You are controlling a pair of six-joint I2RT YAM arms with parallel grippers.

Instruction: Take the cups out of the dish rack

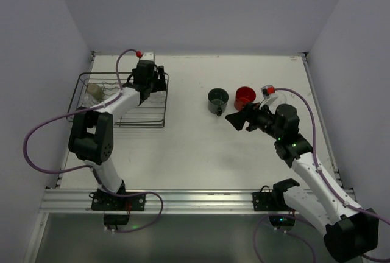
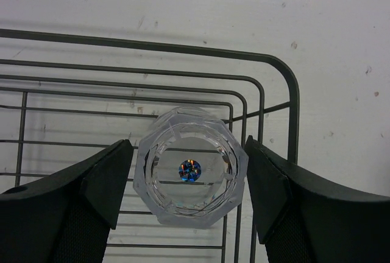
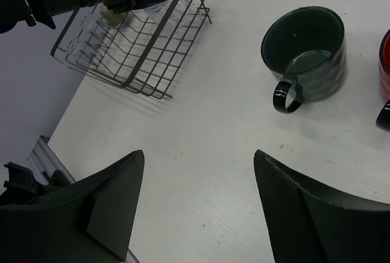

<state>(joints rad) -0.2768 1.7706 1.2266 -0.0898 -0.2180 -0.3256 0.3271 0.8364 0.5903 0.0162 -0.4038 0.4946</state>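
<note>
The dish rack [image 1: 155, 123], a dark wire basket, stands at the table's back left. A small clear tumbler [image 2: 192, 168] stands upside down in its corner, seen from above in the left wrist view. My left gripper [image 2: 189, 171] reaches down into the rack [image 2: 292, 92], and its two fingers are closing on the tumbler's opposite sides. An olive-grey cup [image 1: 94, 91] sits at the rack's left end. A dark grey-green mug [image 1: 217, 99] and a red mug [image 1: 245, 97] stand on the table. My right gripper [image 3: 198, 165] hovers open over bare table, near the dark mug [image 3: 308, 47].
White walls close in the table on the left, back and right. An aluminium rail runs along the near edge by the arm bases. The rack [image 3: 140, 62] and the left arm above it show at the top left of the right wrist view.
</note>
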